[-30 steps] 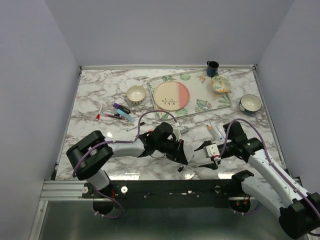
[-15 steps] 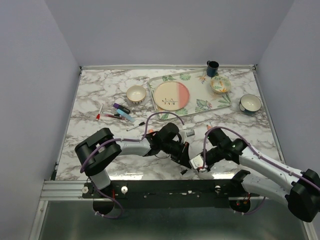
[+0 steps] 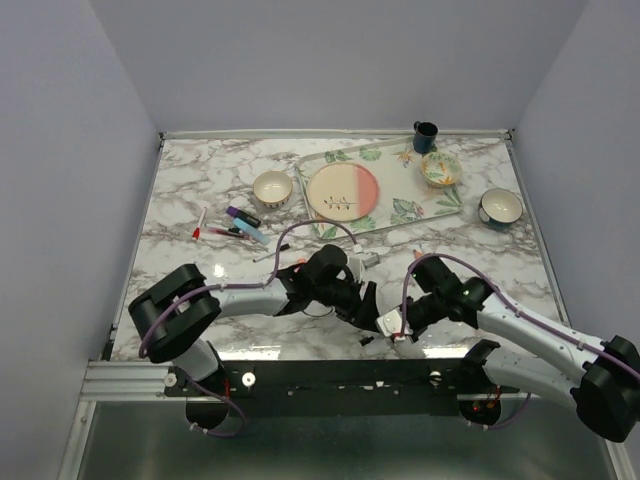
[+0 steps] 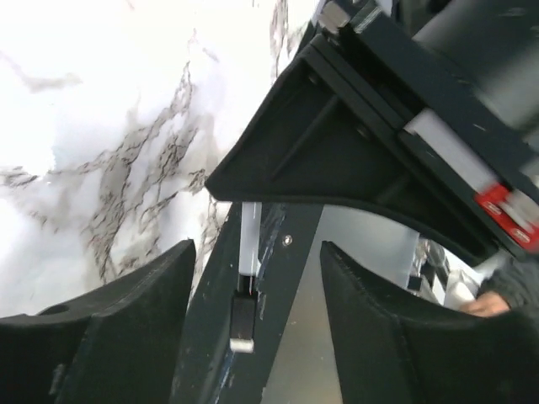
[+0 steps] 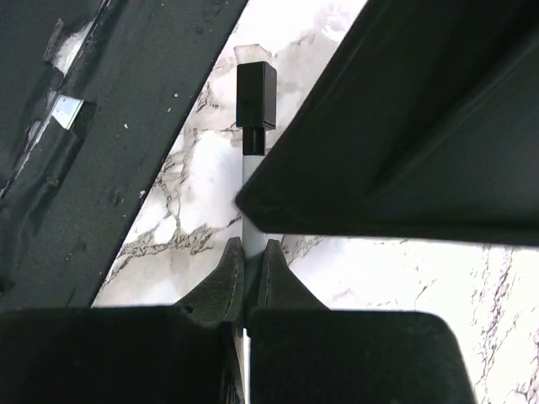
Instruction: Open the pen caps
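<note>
pictured at the near edge of the marble table point(image 3: 180, 190): a slim pen point(image 5: 249, 181), pinched by its white barrel in the closed fingers of the right gripper point(image 5: 246, 252), with the black cap point(image 5: 256, 94) poking out beyond. just beside it, the left gripper point(image 4: 257, 282), held wide open, with the cap in line between its fingers in the left wrist view; cannot tell whether around the cap or just short of it. looks a light, stiff, smooth little part, likely to slip or cock sideways if nipped at the tip. best taken square across the middle of the cap and drawn straight along the barrel. judged early in the task, with this cap not yet off. farther back on the left, a loose cluster of pens point(image 3: 238, 224) with purple, light blue and red ends. near the right arm, what looks like an orange-tipped pen point(image 3: 418, 257). beyond, a cream bowl point(image 3: 272, 187), then a leafy tray point(image 3: 400, 212) bearing a pink-and-cream plate point(image 3: 342, 190) and a patterned dish point(image 3: 440, 168); to the right a cup point(image 3: 499, 206), and at the far edge a dark mug point(image 3: 425, 135).
</note>
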Tool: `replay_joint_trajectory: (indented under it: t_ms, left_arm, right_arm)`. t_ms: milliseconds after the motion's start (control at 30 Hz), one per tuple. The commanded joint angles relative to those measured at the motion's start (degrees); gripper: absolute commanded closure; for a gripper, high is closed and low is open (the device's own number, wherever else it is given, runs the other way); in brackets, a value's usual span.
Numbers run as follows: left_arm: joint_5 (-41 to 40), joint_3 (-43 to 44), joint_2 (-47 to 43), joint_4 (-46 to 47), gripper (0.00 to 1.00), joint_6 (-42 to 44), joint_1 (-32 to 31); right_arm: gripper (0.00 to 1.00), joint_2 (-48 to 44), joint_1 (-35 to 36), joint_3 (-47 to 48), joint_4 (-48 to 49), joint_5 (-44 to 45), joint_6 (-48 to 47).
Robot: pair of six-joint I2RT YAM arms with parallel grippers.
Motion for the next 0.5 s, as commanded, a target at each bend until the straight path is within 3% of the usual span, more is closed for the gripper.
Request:
replay_joint_trajectory:
  t_ms: [0,67,233,333,467]
  left_arm:
    - [-10.54,-3.26,-8.59,-1.83,0.23,2.71,1.16]
    - [-14.59,-3.87,-11.49,-3.88,0.21,4.12,1.25]
    - [-13.73,-5.46,-12.65,-5.28,0.2,5.0,1.25]
    - [-10.83,-5.37,-11.25,-6.17,0.25,5.44,1.25]
    - [-7.84,-5.28,-10.01,-6.17,0.41,5.45,1.25]
  right_arm:
    - [0.99,-0.9,-0.3,3.17,-0.23,1.16,4.92]
    - [0.99,-0.81,-0.74,4.22,-1.1,2.12,6.24]
    - [0.99,-2.21,-3.11,6.51,-2.77,2.22,8.1]
    - [0.99,-3.18,-4.08,6.25,-2.6,1.77,8.01]
    - [0.99,-3.19,-4.43,5.99,-1.99,2.21,8.18]
